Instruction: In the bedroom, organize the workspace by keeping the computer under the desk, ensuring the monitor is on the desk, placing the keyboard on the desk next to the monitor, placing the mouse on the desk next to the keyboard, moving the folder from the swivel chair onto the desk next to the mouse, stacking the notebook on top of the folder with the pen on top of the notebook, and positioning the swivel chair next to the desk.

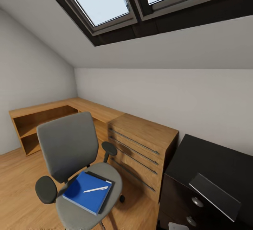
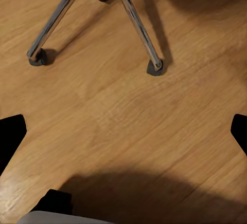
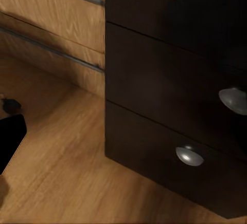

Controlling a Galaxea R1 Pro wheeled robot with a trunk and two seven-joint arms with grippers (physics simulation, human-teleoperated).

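The swivel chair [image 1: 68, 149], grey with black armrests, stands on the wood floor left of the desk [image 1: 211, 158]. On its seat lies the blue folder [image 1: 82, 195] with the white pen [image 1: 95, 189] on top. A dark edge, perhaps the notebook [image 1: 106, 181], peeks from under the folder's far side. A flat dark grey slab [image 1: 214, 195] lies on the black desk top; I cannot tell whether it is the keyboard. My left gripper [image 2: 123, 131] hangs open over the floor near the chair's chrome legs [image 2: 136, 23]. My right gripper [image 3: 123, 136] is open, facing the desk's dark drawers [image 3: 170, 100]. Monitor, mouse and computer are out of view.
A low light-wood cabinet [image 1: 140, 142] with long bar handles stands between chair and desk and runs on along the wall to the left. Sloped grey walls and a dark-framed skylight [image 1: 105, 1] are overhead. Round silver knobs [image 3: 189, 155] stick out of the drawer fronts.
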